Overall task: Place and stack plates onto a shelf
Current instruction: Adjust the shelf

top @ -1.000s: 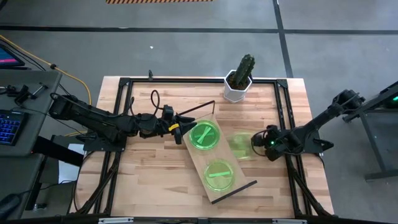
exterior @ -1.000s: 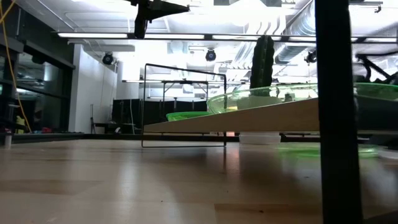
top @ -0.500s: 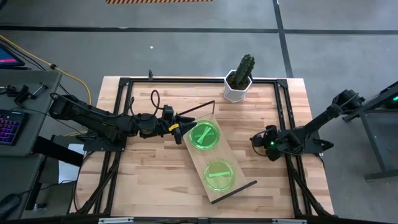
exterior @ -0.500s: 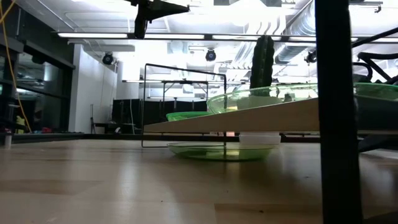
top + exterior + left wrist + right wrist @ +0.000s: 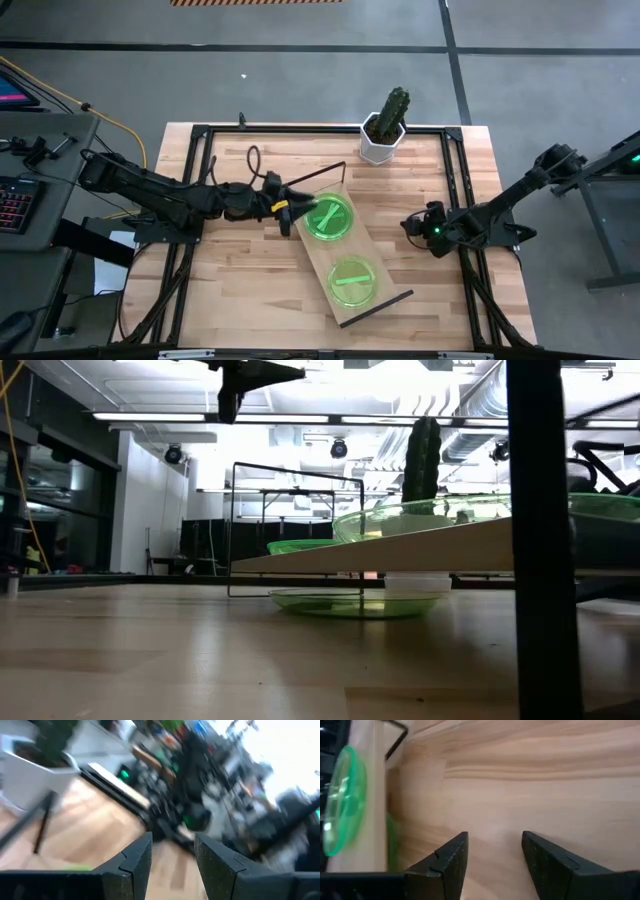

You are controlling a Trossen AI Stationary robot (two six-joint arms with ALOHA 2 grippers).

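The shelf (image 5: 340, 248) lies slantwise on the table, a light board on dark frame ends. Two green plates (image 5: 330, 217) (image 5: 352, 280) rest flat on it. A third plate (image 5: 355, 602) lies on the tabletop beneath the board; the high view hides it, and the right wrist view shows a green sliver of it (image 5: 392, 842). My left gripper (image 5: 300, 205) (image 5: 172, 855) is open and hovers at the shelf's far-left end. My right gripper (image 5: 408, 226) (image 5: 495, 855) is open, low over the table to the right of the shelf, facing it.
A white hexagonal pot with a cactus (image 5: 381, 140) stands at the table's far edge, beyond the shelf. A dark metal frame (image 5: 455, 150) runs along the table's edges. Bare wood (image 5: 240, 270) lies to the near left of the shelf.
The third plate lay in the open on the table between the shelf and my right gripper. It has slid toward the table's left, under the shelf board, and now lies still there. My right gripper has stayed almost where it was.
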